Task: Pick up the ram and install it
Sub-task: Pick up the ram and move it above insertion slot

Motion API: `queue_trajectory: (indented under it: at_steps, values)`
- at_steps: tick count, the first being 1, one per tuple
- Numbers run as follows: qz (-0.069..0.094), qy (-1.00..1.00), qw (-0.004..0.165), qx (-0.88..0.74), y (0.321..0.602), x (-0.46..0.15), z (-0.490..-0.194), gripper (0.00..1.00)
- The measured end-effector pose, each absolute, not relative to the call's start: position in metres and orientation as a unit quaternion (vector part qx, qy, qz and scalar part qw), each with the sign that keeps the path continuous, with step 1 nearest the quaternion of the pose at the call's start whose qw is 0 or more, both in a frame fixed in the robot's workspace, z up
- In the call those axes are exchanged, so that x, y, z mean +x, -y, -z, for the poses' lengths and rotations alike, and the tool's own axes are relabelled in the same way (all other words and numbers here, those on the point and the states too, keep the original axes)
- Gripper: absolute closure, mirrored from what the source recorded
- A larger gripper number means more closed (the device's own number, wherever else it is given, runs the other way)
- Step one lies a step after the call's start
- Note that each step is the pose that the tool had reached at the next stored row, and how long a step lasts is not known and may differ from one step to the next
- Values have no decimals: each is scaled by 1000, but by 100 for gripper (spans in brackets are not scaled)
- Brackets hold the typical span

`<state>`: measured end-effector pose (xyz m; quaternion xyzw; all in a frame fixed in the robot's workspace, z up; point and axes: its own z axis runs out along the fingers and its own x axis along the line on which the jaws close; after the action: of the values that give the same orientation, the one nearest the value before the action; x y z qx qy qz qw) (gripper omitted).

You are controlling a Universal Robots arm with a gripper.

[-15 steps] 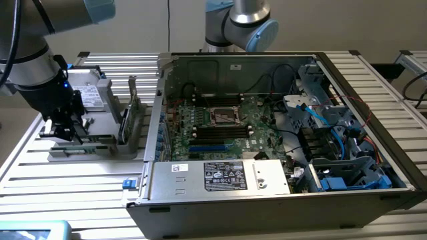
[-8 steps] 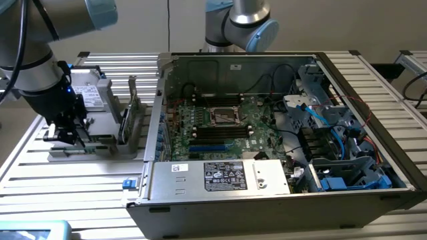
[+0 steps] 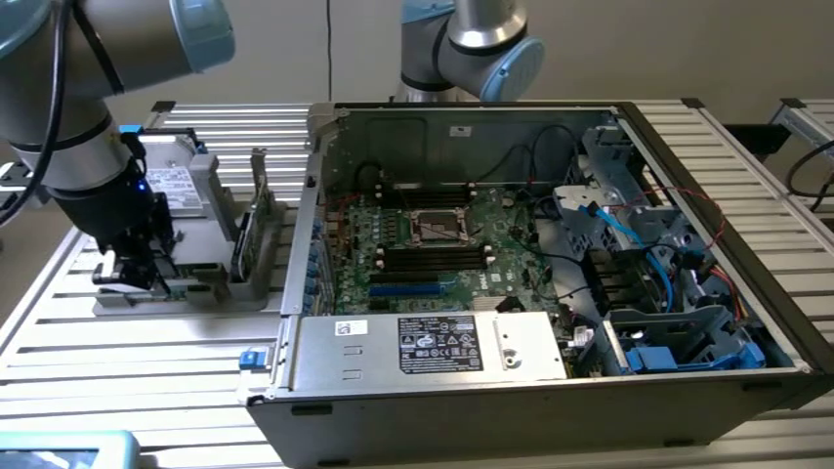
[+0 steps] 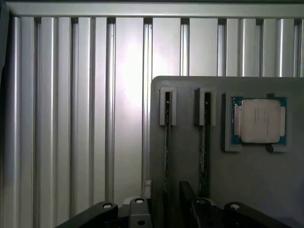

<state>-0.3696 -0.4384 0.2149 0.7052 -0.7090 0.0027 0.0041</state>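
Two ram sticks stand on edge in slots of a grey holder (image 4: 247, 190): one ram (image 4: 167, 142) and a second ram (image 4: 204, 142) beside it. My gripper (image 4: 164, 205) is open, its fingers (image 4: 138, 211) standing apart on either side of the near end of the first stick, holding nothing. In the exterior view the gripper (image 3: 131, 274) hangs low over the holder (image 3: 195, 283) at the exterior view's left, beside the open computer case (image 3: 521, 391). The motherboard's black slots (image 3: 431, 257) lie inside the case.
A square silver processor (image 4: 259, 121) sits in a pocket of the holder next to the sticks. The ribbed aluminium table (image 4: 71, 118) surrounds the holder. Cables, blue drive bays (image 3: 678, 342) and a power supply (image 3: 431, 344) crowd the case.
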Motion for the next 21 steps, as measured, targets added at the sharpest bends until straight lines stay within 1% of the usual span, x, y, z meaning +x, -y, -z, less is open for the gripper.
queue_trajectory:
  at_steps: [9, 21]
  values:
    - [-2, 709, 5, 705, 438, -370, -206, 64]
    - [-2, 710, 5, 705, 436, -370, -202, 64]
